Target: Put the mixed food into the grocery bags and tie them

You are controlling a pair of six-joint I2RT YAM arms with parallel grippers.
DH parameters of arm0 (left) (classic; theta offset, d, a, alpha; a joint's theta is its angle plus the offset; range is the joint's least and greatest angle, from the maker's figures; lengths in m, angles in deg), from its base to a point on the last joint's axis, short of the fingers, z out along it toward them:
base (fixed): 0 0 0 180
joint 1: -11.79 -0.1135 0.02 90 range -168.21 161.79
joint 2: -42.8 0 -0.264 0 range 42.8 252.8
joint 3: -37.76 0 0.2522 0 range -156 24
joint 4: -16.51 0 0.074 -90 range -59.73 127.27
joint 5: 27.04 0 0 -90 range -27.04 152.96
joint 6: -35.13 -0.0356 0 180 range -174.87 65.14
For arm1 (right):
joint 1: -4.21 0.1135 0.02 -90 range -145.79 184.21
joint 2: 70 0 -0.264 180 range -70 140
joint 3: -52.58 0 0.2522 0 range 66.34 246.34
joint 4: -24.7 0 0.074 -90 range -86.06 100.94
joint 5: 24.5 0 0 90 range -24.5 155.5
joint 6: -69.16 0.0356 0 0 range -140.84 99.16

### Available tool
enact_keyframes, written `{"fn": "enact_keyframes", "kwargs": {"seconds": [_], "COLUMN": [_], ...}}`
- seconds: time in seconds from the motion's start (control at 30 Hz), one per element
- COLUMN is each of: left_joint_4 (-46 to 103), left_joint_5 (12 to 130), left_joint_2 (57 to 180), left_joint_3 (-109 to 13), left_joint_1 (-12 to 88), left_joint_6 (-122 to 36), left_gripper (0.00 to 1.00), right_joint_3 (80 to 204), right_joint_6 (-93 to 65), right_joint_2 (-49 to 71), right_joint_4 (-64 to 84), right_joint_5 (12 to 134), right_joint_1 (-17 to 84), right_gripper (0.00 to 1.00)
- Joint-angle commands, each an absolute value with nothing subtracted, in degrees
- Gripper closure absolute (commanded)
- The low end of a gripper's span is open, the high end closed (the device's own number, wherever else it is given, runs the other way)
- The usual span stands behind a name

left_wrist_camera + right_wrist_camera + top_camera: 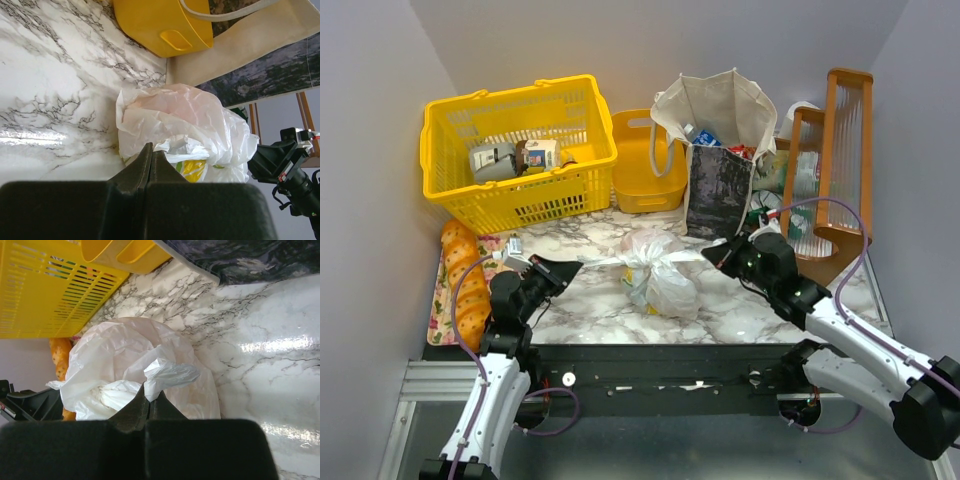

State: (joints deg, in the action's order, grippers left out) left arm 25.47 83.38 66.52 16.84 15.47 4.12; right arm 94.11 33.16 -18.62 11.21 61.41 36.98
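Note:
The white plastic grocery bag (660, 275) (185, 115) (115, 350) lies bunched in the middle of the marble table, with a yellow-green print showing low on it. My left gripper (578, 266) (151, 148) is shut on a thin strand of the bag pulled out to the left. My right gripper (708, 253) (151, 396) is shut on the bag's other twisted end, on the right. The beige canvas tote (720, 190) (260, 40) stands upright behind. A blue-labelled bottle (705, 136) and red packets (745, 152) of the mixed food show in its mouth.
A big yellow basket (520, 150) (45, 285) holding cartons stands at the back left, with a small yellow bin (645, 165) (160, 25) beside the tote. Bread loaves (465, 275) lie along the left edge. A wooden rack (840, 150) stands at the right.

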Motion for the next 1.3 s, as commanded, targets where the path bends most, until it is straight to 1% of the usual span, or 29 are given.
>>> {"fn": "enact_keyframes", "kwargs": {"seconds": [0.0,0.23,0.27,0.3,0.33,0.37,0.4,0.43,0.47,0.5,0.53,0.67,0.77,0.87,0.9,0.97,1.0,1.03,1.17,1.27], "left_joint_4": [29.6,32.3,32.7,34.6,35.7,36.9,39.5,40.3,40.9,42.8,44.0,48.4,51.6,53.5,53.1,52.9,52.3,51.6,44.5,43.9], "left_joint_5": [65.1,65.3,65.5,65.3,65.1,64.7,63.8,63.4,63.3,63.4,61.7,61.4,61.9,64.6,65.8,67.1,68.7,70.4,71.8,70.3], "left_joint_2": [66.2,66.3,66.4,66.6,66.8,66.7,66.6,66.1,65.8,65.5,65.0,65.2,69.7,75.8,77.4,82.2,83.9,87.0,90.3,91.3], "left_joint_3": [16.8,14.3,13.8,13.0,11.0,9.9,8.7,7.0,6.2,5.3,3.1,-3.1,-10.7,-18.1,-19.6,-23.5,-24.5,-25.6,-23.4,-23.5], "left_joint_1": [10.2,10.2,10.2,10.3,10.3,10.2,10.2,10.2,10.4,10.4,10.3,10.3,10.3,10.5,10.5,11.1,11.2,11.2,11.2,11.0], "left_joint_6": [-1.7,-4.8,-5.7,-6.6,-8.8,-9.8,-10.4,-10.7,-10.9,-11.2,-11.5,-16.0,-22.0,-30.9,-35.4,-36.7,-36.8,-36.5,-34.9,-37.4], "left_gripper": [1.00,1.00,1.00,0.92,0.63,0.49,0.38,0.08,0.01,0.01,0.01,0.01,0.01,0.01,0.01,0.01,0.01,0.01,0.01,0.01], "right_joint_3": [92.3,92.2,93.0,93.5,94.1,94.9,95.9,96.1,96.2,96.4,96.6,99.2,102.5,108.0,110.2,116.1,117.9,119.6,127.1,131.1], "right_joint_6": [28.6,26.5,25.1,21.4,19.6,17.9,16.5,13.3,12.0,10.8,9.1,4.7,0.3,-6.0,-7.7,-12.1,-13.3,-15.1,-19.2,-20.2], "right_joint_2": [-21.5,-22.6,-22.5,-22.1,-21.9,-21.7,-21.7,-21.8,-22.0,-22.2,-22.4,-21.8,-19.9,-16.7,-13.4,-9.6,-5.4,-3.7,5.7,11.9], "right_joint_4": [4.2,4.4,4.7,5.1,5.3,5.4,5.7,6.4,8.0,8.7,9.5,10.5,10.4,8.7,7.6,3.6,2.2,1.0,-7.3,-12.2], "right_joint_5": [45.4,47.0,47.6,49.5,50.7,52.0,54.5,56.0,57.4,59.9,61.1,67.2,69.8,65.9,62.2,59.8,58.9,58.2,56.8,50.4], "right_joint_1": [32.1,32.2,32.2,32.2,32.1,32.2,32.2,32.2,32.2,32.2,32.2,32.8,35.8,43.5,47.8,51.1,53.4,54.5,58.7,62.6], "right_gripper": [1.00,0.99,0.95,0.82,0.64,0.26,0.18,0.14,0.10,0.03,0.01,0.00,0.00,0.00,0.00,0.00,0.00,0.00,0.00,0.00]}}
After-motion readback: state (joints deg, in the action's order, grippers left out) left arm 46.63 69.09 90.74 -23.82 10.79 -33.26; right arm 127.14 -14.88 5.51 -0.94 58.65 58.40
